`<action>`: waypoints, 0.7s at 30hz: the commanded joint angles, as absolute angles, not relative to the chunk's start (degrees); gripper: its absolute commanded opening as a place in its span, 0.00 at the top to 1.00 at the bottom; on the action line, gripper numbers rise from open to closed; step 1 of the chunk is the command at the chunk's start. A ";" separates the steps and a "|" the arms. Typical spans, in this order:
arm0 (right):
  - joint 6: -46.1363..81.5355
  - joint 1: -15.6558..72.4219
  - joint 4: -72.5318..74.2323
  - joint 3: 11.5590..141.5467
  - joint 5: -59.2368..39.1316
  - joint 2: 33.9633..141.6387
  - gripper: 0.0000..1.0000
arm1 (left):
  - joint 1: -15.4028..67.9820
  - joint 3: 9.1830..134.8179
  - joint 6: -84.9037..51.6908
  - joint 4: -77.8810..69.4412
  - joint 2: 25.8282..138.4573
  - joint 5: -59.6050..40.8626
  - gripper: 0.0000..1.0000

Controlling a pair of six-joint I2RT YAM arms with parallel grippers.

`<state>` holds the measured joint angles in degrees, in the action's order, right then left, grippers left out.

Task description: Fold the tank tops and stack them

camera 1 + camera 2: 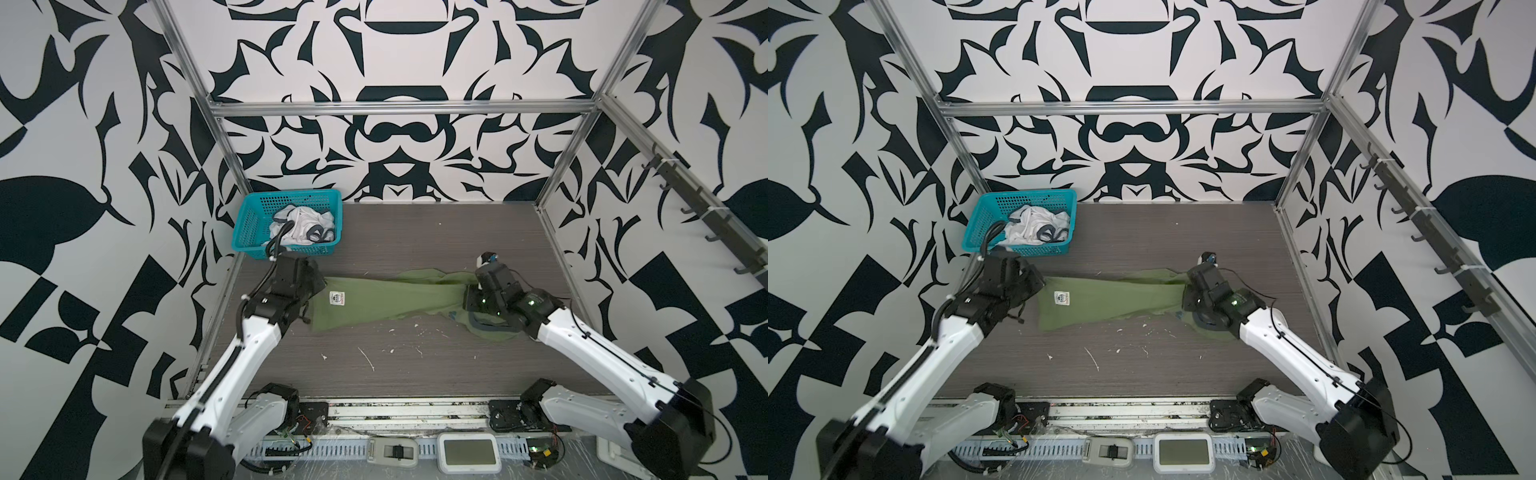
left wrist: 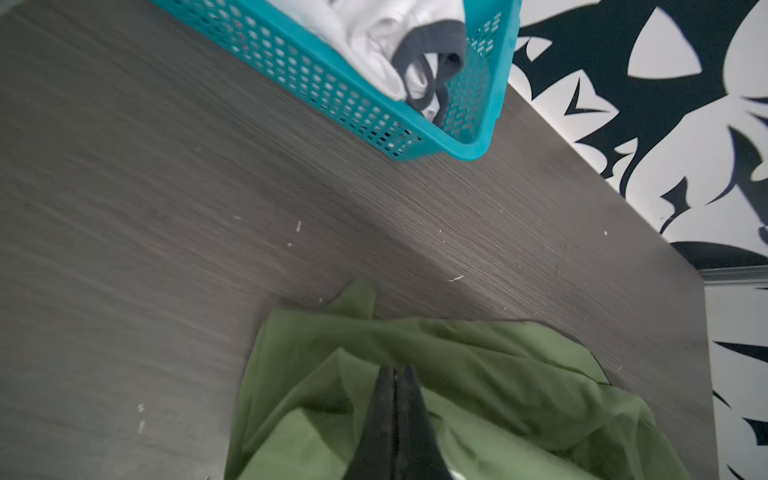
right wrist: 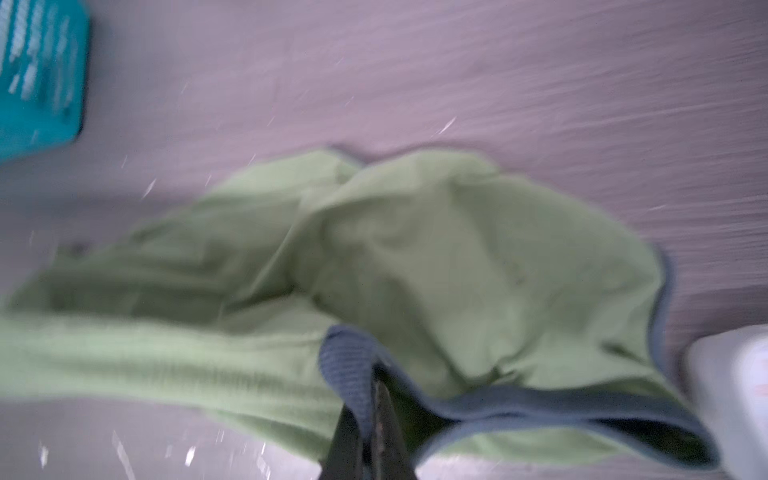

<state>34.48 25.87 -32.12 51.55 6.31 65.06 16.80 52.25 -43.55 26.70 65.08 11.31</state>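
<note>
The olive green tank top (image 1: 395,299) (image 1: 1113,299) lies stretched out sideways across the middle of the table, a small white label (image 1: 337,298) facing up near its left end. My left gripper (image 2: 395,370) is shut on a fold of green cloth (image 2: 478,374) at that left end. My right gripper (image 3: 376,374) is shut on the grey-blue trim (image 3: 349,357) at the shirt's right end. In both top views the wrists hide the fingertips. The white tank top (image 1: 299,226) (image 1: 1038,226) lies crumpled in the teal basket (image 1: 253,220) (image 1: 984,220).
The basket stands at the table's back left corner, just beyond my left wrist. Metal frame posts and patterned walls close in the table on three sides. A rail of hooks (image 1: 706,232) runs along the right wall. Small white scraps (image 1: 368,357) dot the tabletop in front of the shirt.
</note>
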 commanded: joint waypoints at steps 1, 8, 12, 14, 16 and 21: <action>29.00 18.80 -29.31 62.54 0.30 71.51 1.00 | 17.37 67.35 -40.25 29.75 76.68 11.17 1.00; 23.07 13.26 -36.83 97.21 -0.25 89.40 1.00 | 17.65 110.31 -31.74 38.33 97.50 13.19 1.00; 20.23 12.93 -42.76 115.30 0.10 92.79 1.00 | 16.51 133.44 -27.90 44.56 104.68 14.97 1.00; 19.55 12.99 -45.30 120.68 -0.84 93.10 1.00 | 16.50 139.73 -25.59 46.40 104.96 15.04 1.00; 18.79 13.44 -46.48 120.59 -2.35 91.76 1.00 | 16.47 136.49 -25.09 45.91 101.09 14.71 1.00; 22.52 14.63 -37.59 96.44 -9.40 78.68 1.00 | 16.80 100.70 -28.15 31.83 80.20 9.57 1.00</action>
